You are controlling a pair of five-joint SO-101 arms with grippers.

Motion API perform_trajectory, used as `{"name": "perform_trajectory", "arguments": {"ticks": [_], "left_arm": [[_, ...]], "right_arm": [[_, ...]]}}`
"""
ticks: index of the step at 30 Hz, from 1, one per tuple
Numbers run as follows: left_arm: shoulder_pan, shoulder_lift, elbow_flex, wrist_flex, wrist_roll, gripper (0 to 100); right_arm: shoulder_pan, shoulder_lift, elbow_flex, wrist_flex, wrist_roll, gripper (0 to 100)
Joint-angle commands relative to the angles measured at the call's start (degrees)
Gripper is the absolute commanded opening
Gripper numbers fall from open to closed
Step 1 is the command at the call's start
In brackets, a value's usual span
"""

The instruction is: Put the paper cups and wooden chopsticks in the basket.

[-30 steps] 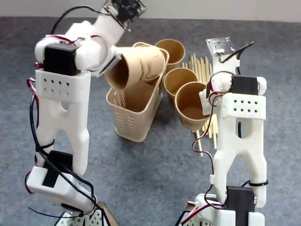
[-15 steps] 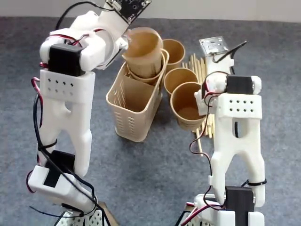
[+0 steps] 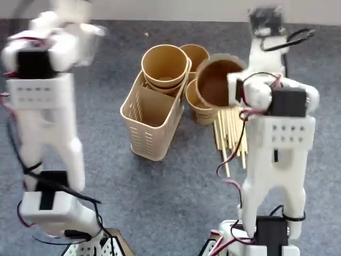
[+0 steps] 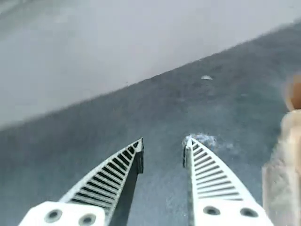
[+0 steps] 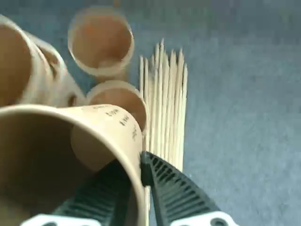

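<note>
Beige slotted plastic basket point(image 3: 152, 125) is standing on the grey carpeted table point(image 3: 160, 213), and a nested stack of brown paper cups point(image 3: 165, 64), at least two judging by the rims, is sitting in its far end. The right jaws are clamping the rim of another brown paper cup point(image 3: 216, 82), one finger inside the wall and one outside. This cup is hanging tilted, raised off the table, near the basket's far end but not over its opening.

Two loose paper cups are waiting on the table: one point(image 3: 196, 53) just behind the basket, the other point(image 3: 198, 106) partly under the held cup. A bundle of pale wooden chopsticks point(image 3: 232, 130) is lying flat beside the right arm, with nothing gripping it. The left jaws are standing partly open and holding nothing, pointing at bare table away from the basket.

The job is looking less than half done. The held cup is needing a short carry across to the basket, then two more cups and all the chopsticks are remaining.
</note>
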State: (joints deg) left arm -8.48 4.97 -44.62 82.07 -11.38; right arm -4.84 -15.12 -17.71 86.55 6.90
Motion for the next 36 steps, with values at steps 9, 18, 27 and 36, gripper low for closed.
{"name": "perform_trajectory", "arguments": {"ticks": [9, 18, 27, 36], "left_arm": [[-17.01, -0.75, 21.41, -2.73, 20.22, 17], [-17.89, -0.84, 39.08, -18.02, 20.66, 17], [-14.81, -0.66, 43.56, -20.66, 23.47, 17], [-10.24, -0.75, 55.69, -35.08, 23.56, 17]], "right_arm": [[-17.27, 14.73, -34.24, -4.00, -5.01, 0.5], [-14.20, 23.52, -34.59, 1.89, -4.84, 0.5], [-14.37, 30.29, -27.74, 2.42, 0.09, 1.0], [-14.46, 34.15, -39.78, 1.19, -3.25, 29.0]]}}
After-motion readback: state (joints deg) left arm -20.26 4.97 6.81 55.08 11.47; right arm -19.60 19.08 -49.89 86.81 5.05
